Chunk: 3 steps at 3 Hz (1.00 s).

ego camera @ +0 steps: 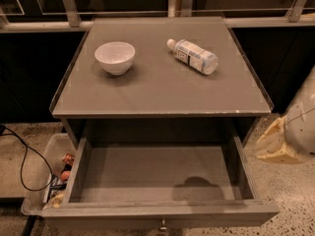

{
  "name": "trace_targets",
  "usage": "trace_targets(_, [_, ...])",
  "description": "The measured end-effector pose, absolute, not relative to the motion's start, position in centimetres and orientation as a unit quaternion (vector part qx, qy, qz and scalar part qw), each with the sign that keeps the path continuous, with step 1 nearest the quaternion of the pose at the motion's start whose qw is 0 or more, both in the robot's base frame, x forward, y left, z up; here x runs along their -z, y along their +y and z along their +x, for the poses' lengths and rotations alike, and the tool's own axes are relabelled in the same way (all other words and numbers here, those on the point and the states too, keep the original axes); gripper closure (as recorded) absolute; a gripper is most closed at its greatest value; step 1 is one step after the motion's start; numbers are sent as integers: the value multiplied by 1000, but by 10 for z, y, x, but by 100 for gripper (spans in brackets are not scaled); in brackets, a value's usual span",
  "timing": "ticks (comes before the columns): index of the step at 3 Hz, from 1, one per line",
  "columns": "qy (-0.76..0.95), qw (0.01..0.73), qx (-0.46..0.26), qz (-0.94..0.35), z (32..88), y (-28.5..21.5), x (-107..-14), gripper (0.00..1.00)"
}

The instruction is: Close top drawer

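Top drawer (147, 176) is pulled well out of the grey cabinet (162, 90), open toward me, nothing inside it but a shadow near the front right. Its front panel runs along the bottom of the view, small round knob (163, 225) at centre, partly cut off. On the cabinet top are a white bowl (114, 57) at left and a clear plastic bottle (193, 56) lying on its side at right, well apart from each other, neither of them part of the job. On the floor at left is a clear bin (37, 200) with small bits in it, just beside the drawer's left wall, and a black cable (22, 156) loops past it.

The gripper (276, 145) is at the far right edge, off the drawer's right side at about the height of the drawer opening. It touches nothing. Only a cream-coloured part and the rounded white arm housing (302, 119) show; cannot tell if it is spread or pressed together.

Step in hand, as I judge it: approach. No contact with the drawer, so the closing itself is not begun.

The next move calls for bringing the gripper round to the front panel, near the knob or the middle of the face, then pushing straight back toward the cabinet. Pushing at centre should keep the wide drawer from skewing. No grasp looks needed, a flat push would do.
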State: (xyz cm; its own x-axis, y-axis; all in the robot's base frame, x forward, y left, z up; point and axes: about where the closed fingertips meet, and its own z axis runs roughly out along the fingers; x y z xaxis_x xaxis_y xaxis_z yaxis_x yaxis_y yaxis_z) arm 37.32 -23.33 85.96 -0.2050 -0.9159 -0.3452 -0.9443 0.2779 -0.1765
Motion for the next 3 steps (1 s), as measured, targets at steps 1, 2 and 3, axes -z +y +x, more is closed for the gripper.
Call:
trace_targets(1, [770,246,-59,-586,356,-220,-834,100])
trace_targets(2, [765,310,-79,-560,340,-217,-807,100])
trace_targets(3, [746,363,-104,-548,339,-206,-790,100])
